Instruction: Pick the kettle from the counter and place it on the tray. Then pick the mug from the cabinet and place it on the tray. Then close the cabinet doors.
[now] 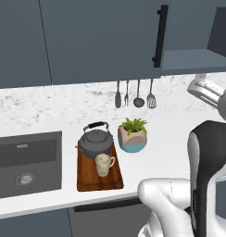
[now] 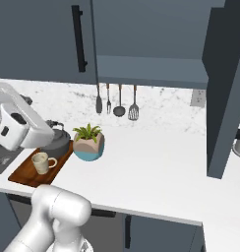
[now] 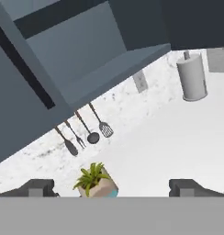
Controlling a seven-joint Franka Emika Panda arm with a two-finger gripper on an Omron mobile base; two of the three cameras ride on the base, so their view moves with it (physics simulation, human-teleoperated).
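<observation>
The kettle [image 1: 96,141] and the mug [image 1: 104,164] are both sitting on the tray [image 1: 99,179], the mug just in front of the kettle, on the table [image 1: 166,152] between the sink [image 1: 27,163] and a plant pot [image 1: 133,134]. The gripper [image 3: 112,188] is hanging wide open and empty, its fingertips [image 3: 36,187] far apart, looking up at the cabinet [image 3: 86,50], whose right door [image 2: 225,93] is standing open

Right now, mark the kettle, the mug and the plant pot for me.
kettle [image 1: 95,144]: left base view, on its dark round body below the handle.
mug [image 1: 103,165]: left base view, on its cream side wall.
plant pot [image 2: 88,146]: right base view, on its beige upper wall.
</observation>
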